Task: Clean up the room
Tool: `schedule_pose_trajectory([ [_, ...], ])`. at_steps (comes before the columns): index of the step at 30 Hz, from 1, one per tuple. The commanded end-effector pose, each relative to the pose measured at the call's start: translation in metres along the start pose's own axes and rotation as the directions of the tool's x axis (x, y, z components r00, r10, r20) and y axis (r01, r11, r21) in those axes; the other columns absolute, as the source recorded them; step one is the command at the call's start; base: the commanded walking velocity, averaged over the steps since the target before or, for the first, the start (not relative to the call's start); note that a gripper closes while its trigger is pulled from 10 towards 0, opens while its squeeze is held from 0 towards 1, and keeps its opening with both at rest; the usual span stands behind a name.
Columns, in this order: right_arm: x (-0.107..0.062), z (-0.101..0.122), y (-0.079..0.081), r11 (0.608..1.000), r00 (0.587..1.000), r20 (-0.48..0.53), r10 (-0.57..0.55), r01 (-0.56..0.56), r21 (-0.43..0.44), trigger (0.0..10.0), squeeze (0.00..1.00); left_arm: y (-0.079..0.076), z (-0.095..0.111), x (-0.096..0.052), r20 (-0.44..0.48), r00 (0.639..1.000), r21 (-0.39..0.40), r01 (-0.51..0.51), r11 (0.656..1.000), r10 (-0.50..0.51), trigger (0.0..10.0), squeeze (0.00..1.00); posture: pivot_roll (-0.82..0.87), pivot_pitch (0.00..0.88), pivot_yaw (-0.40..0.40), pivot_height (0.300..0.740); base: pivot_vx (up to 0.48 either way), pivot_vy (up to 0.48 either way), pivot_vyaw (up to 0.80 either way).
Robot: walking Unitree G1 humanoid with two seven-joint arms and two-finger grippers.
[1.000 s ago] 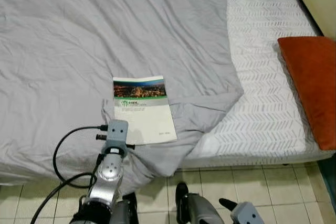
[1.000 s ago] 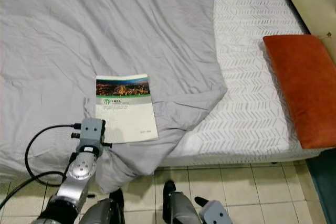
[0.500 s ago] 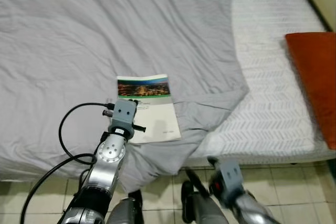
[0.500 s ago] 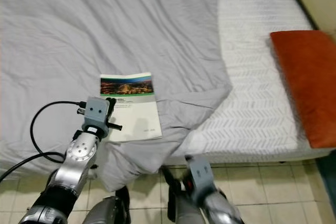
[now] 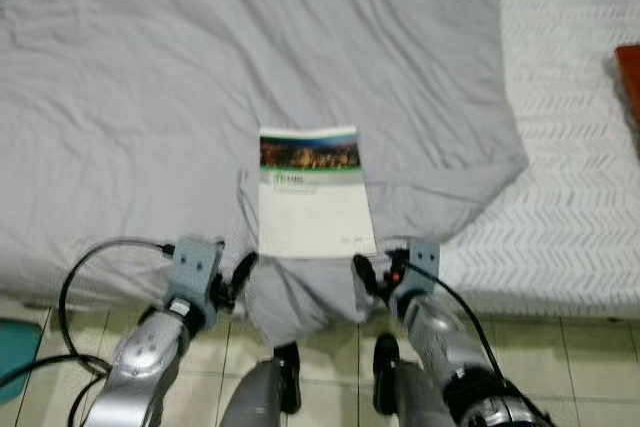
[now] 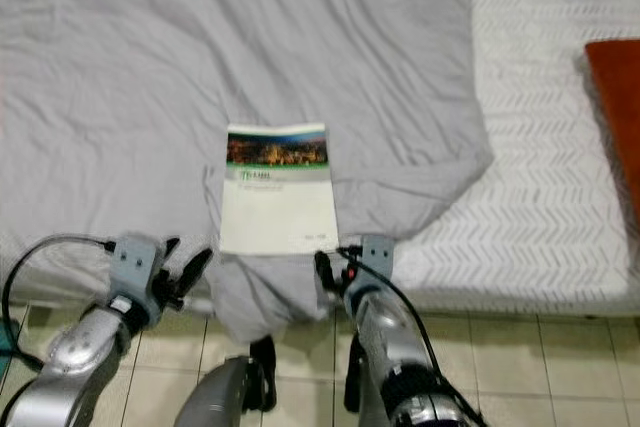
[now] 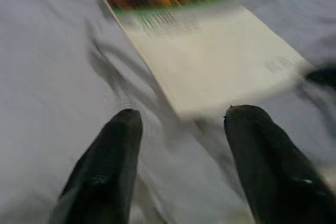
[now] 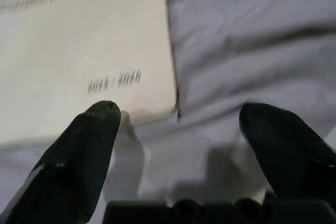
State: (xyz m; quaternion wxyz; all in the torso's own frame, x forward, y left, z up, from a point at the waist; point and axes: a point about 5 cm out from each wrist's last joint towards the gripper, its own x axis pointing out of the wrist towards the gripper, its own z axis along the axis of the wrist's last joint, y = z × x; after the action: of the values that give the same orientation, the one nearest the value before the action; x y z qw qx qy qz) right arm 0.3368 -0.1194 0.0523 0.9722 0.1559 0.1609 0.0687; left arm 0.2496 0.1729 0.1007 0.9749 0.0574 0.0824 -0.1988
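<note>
A thin white book with a green-banded photo strip along its top lies flat on the grey bedsheet, near the bed's front edge. My left gripper is open, above the bed edge just left of the book's near corner. My right gripper is open as well, with its fingers straddling the book's near right corner just above the sheet. Both arms, the left and the right, reach up from below toward the book.
A white patterned mattress lies bare to the right of the grey sheet. An orange pillow rests at the right edge. Beige floor tiles run along the bed's front, with a teal object at far left.
The camera has moved in and to the left over the bed. My right arm has come down to the book's near right corner; the left gripper rose and opened at the bed edge.
</note>
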Motion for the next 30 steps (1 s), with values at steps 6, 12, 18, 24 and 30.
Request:
schedule_pose_trajectory([
  [6,0.007,0.020,-0.003,0.997,0.995,0.094,-0.030,0.024,0.068,10.0,0.00,-0.006,-0.006,-0.020,-0.073,0.997,-0.045,0.009,0.999,-0.012,10.0,0.00,0.18,0.549,0.057,0.740,0.000,0.000,0.00],
  [12,0.014,0.041,0.013,0.990,0.983,0.179,0.041,-0.063,0.124,10.0,0.00,-0.016,-0.012,-0.027,-0.117,0.993,-0.077,0.015,0.997,-0.024,10.0,0.00,0.16,0.551,0.047,0.740,0.000,0.000,0.00],
  [18,0.016,0.029,0.024,0.962,0.987,0.109,0.114,-0.137,0.235,10.0,0.00,-0.027,-0.019,-0.031,-0.169,0.981,-0.091,0.077,0.993,-0.091,10.0,0.00,0.17,0.604,0.055,0.740,0.000,0.000,0.00],
  [24,0.018,0.031,0.027,0.987,0.990,0.079,0.120,-0.127,0.095,10.0,0.00,-0.036,-0.023,-0.034,-0.205,0.970,-0.066,0.120,0.991,-0.131,10.0,0.00,0.19,0.650,0.072,0.740,0.000,0.000,0.00],
  [30,0.017,0.031,0.012,0.997,0.999,0.046,-0.007,0.011,-0.083,10.0,0.00,-0.036,-0.027,-0.035,-0.226,0.967,-0.068,0.107,0.992,-0.120,10.0,0.00,0.17,0.671,0.062,0.740,0.000,0.000,0.00],
])
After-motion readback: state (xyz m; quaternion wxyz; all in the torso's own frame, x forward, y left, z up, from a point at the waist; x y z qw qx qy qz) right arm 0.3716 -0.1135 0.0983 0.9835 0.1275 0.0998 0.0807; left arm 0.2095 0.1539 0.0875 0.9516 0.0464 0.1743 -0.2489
